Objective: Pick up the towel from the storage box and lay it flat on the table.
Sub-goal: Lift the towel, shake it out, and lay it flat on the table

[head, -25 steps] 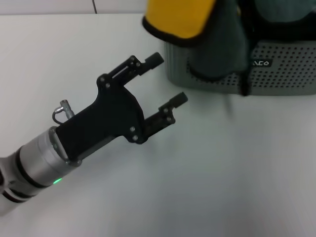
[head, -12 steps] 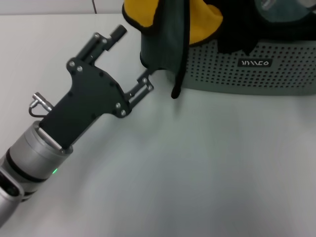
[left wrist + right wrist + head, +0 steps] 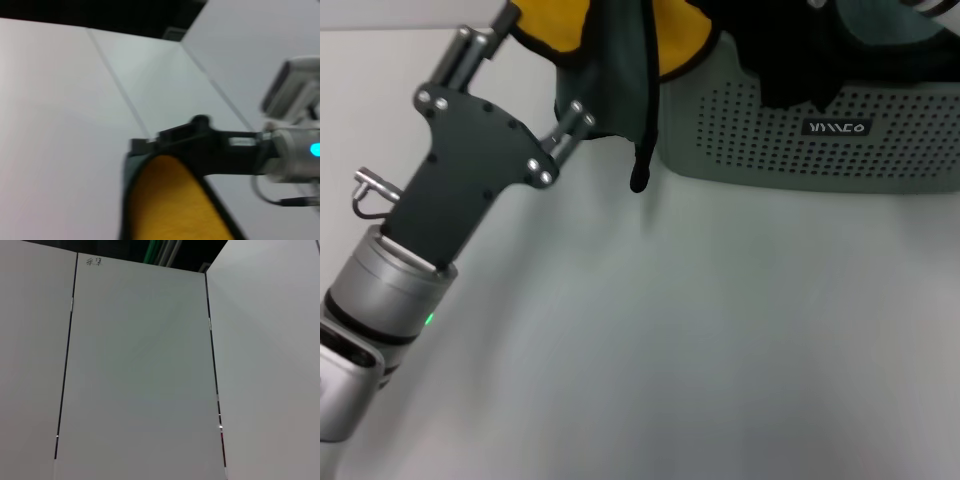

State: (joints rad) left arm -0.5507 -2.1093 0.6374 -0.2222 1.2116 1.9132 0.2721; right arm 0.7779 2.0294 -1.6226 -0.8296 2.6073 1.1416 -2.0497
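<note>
Stretching white beneath everything, the counter (image 3: pixel 720 330) carried the storage box (image 3: pixel 790 140) at its far edge, a sage grey-green basket with rows of small holes and a small black label with white lettering (image 3: pixel 836 128). A black cloth (image 3: pixel 800 60) and a lighter grey-teal cloth (image 3: pixel 880 25) spilled over the box's rim, well off to the right of the fingers.

The left arm reached in from the near left, its silver wrist showing a green light, and its black left gripper (image 3: pixel 525 70) stood up beside the box's left end. Its fingers (image 3: pixel 575 115) were spread wide, one on each side of the hanging fold, not pinched onto it as far as I could see.

The towel (image 3: pixel 610 70) hung above the counter between and just past those fingers, yellow-orange face and dark green-grey face both showing, a black-edged corner dangling down just right of the nearer finger. From the left wrist view the yellow face (image 3: pixel 175 205) filled the foreground.

The right gripper was in sight in the left wrist view, at the towel's top edge.
</note>
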